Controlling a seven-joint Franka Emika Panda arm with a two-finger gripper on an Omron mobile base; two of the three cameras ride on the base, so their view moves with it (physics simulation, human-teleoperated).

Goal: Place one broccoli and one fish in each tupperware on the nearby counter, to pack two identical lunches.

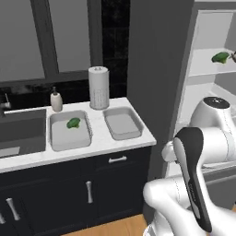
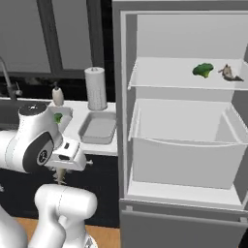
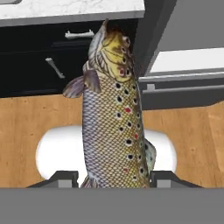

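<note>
Spotted fish (image 3: 114, 118) clenched in the pincer (image 3: 109, 177) over wood floor (image 3: 26, 127); from the base, broccoli (image 1: 73, 122) in left tupperware (image 1: 69, 136).

Left base view: counter (image 1: 103, 138) runs mid-frame, sink (image 1: 20, 131) at left edge, two tupperware side by side right of it. Left tupperware (image 1: 69, 131) holds broccoli (image 1: 73, 122); right tupperware (image 1: 122, 123) sits beside it. Soap bottle (image 1: 56, 100) & paper towel roll (image 1: 98, 87) behind them. Right base view: open fridge (image 2: 184, 121) fills right; 2nd broccoli (image 2: 203, 70) & fish (image 2: 228, 73) on its upper shelf, upper right.
</note>
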